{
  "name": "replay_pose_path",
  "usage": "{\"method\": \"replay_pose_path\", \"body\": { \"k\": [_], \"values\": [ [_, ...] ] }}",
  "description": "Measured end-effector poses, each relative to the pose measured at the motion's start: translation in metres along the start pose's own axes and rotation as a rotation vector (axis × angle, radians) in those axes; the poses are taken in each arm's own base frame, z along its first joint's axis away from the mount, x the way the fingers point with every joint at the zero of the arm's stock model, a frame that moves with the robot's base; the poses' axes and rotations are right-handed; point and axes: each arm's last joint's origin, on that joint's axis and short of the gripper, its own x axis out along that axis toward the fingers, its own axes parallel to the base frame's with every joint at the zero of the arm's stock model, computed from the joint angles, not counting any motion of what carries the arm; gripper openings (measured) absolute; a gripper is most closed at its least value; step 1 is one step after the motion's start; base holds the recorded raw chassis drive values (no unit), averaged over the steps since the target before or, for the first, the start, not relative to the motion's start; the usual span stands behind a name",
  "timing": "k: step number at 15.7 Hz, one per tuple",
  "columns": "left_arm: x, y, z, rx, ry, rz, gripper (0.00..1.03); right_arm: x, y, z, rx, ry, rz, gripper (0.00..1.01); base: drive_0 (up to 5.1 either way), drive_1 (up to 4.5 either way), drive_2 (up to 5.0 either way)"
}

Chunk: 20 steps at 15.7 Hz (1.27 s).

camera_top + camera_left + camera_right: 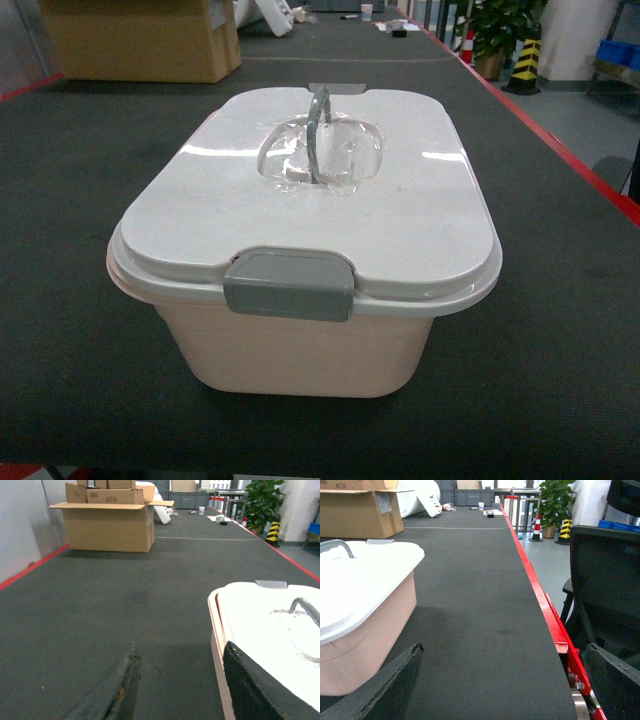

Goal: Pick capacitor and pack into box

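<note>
The box is a pale pink tub standing in the middle of the dark table. Its white lid is on, with the grey latch facing me and the grey handle upright. No capacitor shows in any view. Neither gripper appears in the head view. In the left wrist view my left gripper is half closed and empty, above the mat just left of the box. My right gripper is open and empty, to the right of the box.
A brown cardboard carton stands at the far left of the table. The table's red edge runs along the right, with a black mesh chair beyond it. A potted plant and blue bins are far right.
</note>
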Motion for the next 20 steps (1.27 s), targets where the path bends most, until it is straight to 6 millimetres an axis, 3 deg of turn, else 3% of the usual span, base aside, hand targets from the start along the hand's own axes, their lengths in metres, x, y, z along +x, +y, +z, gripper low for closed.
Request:
{"method": "replay_pose_path", "body": {
  "k": [4,9,20],
  "values": [
    [-0.016,0.012,-0.031,0.002,0.008,-0.008,0.02,0.000,0.000,0.000,0.000,0.000,0.000,0.98,0.0,0.00,0.0],
    [-0.030,0.028,-0.052,-0.002,0.012,-0.001,0.02,0.000,0.000,0.000,0.000,0.000,-0.001,0.98,0.0,0.00,0.0],
    [-0.050,0.028,-0.077,-0.002,-0.005,-0.015,0.02,0.000,0.000,0.000,0.000,0.000,0.000,0.98,0.0,0.00,0.0]
  ]
}}
